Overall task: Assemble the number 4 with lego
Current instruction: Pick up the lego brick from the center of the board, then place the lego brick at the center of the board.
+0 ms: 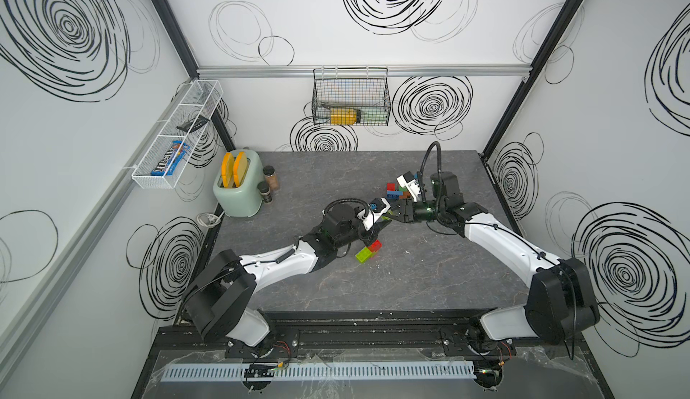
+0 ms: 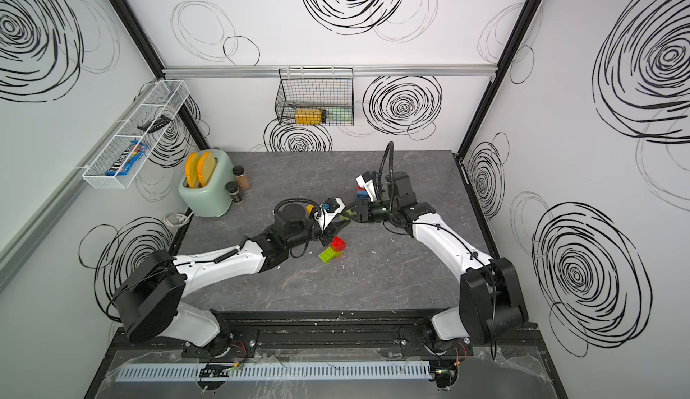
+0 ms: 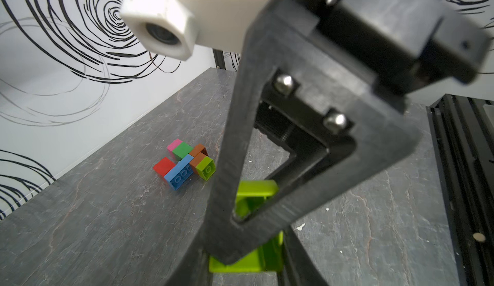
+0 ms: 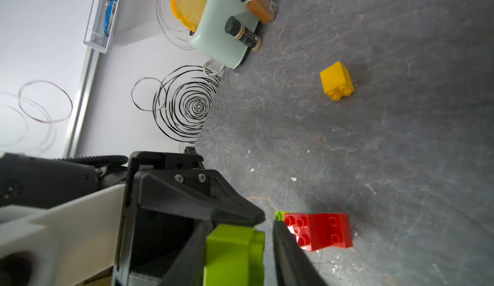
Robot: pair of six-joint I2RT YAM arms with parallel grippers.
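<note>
Gripping lime brick (image 4: pixel 232 255), left jaws clamped; right jaws flanking it, cannot tell whether pinching

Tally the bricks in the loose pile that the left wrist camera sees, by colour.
Pink brick: 1
Green brick: 1
Orange bricks: 2
Red brick: 1
Blue brick: 1
Lime brick: 1
Total: 7 showing, leaving out the held lime brick.

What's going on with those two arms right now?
Left gripper shut on lime brick. Right gripper around same brick, grip unclear. Red brick lies close by.
</note>
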